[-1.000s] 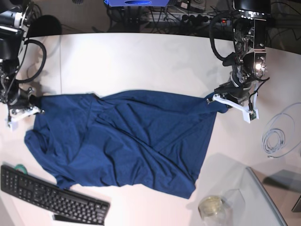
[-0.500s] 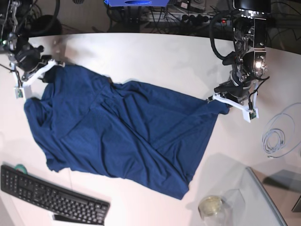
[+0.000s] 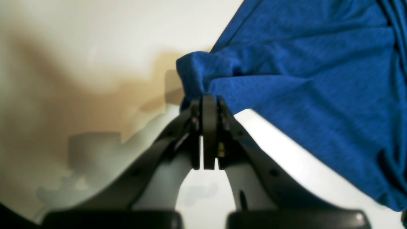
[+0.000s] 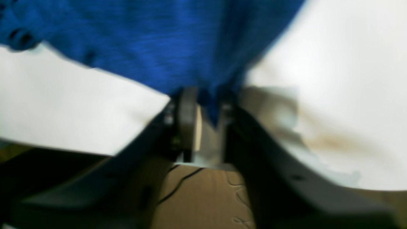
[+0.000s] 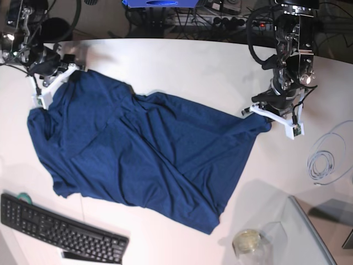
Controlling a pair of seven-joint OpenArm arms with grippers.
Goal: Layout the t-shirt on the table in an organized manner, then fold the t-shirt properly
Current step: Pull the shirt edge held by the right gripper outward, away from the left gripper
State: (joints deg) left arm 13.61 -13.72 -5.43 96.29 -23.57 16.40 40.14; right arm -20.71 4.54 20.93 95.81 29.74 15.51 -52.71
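Near the lower edge, keyboard (image 5: 60, 232) and a shallow dish (image 5: 247, 241), contents unclear. Mid-frame on the table (image 5: 182, 61), t-shirt (image 5: 143, 154) spread diagonally, rumpled, probably stretched for flattening. Right of frame, left pincer (image 5: 268, 117) clamped on its corner; upper left, right pincer (image 5: 55, 83), blurred, slightly apart with cloth between.

Black arms (image 5: 289, 44) trailing looped cables; black fingers (image 5: 276, 117).

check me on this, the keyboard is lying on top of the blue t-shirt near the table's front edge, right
Not quite. In the base view the keyboard lies on the bare table beside the t-shirt, clear of the cloth, not on top of it. It is near the front edge, as you say.
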